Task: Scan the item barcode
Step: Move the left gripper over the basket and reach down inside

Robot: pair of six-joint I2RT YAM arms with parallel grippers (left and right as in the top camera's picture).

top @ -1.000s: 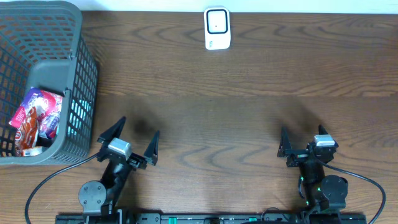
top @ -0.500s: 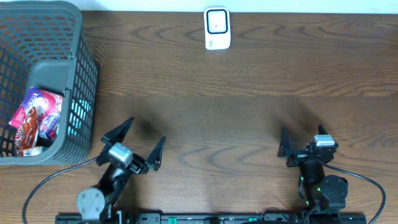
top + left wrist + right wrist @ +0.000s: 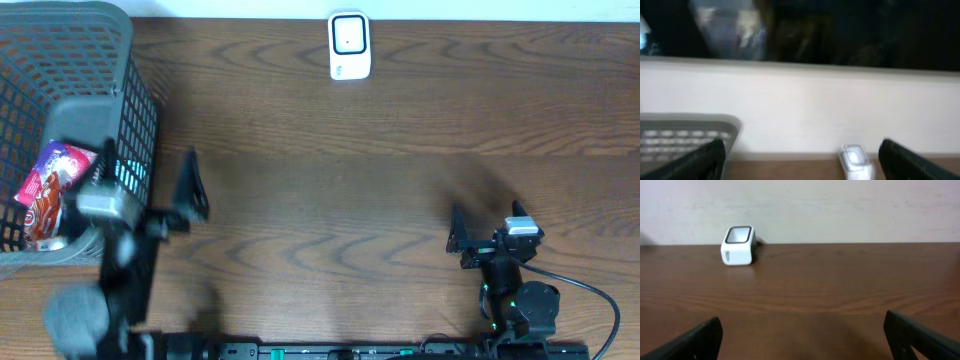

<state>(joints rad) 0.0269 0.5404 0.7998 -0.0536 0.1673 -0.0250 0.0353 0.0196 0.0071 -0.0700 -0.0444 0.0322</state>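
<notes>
A: So, which step?
B: First one: going for the packet. Right claw (image 3: 485, 235) wide open, empty, low at the near side. Left claw (image 3: 148, 180) wide open too, empty, up by the basket (image 3: 140, 110) rim.
A: And the packet (image 3: 60, 185)?
B: Down in the basket, not picked yet.
A: Next?
B: Reach in, pinch it, lift out. Then show its stripes to the scanner (image 3: 349, 45), far back.

Grey mesh basket (image 3: 140, 120), white scanner (image 3: 349, 45), brown woodgrain table (image 3: 400, 180)
</notes>
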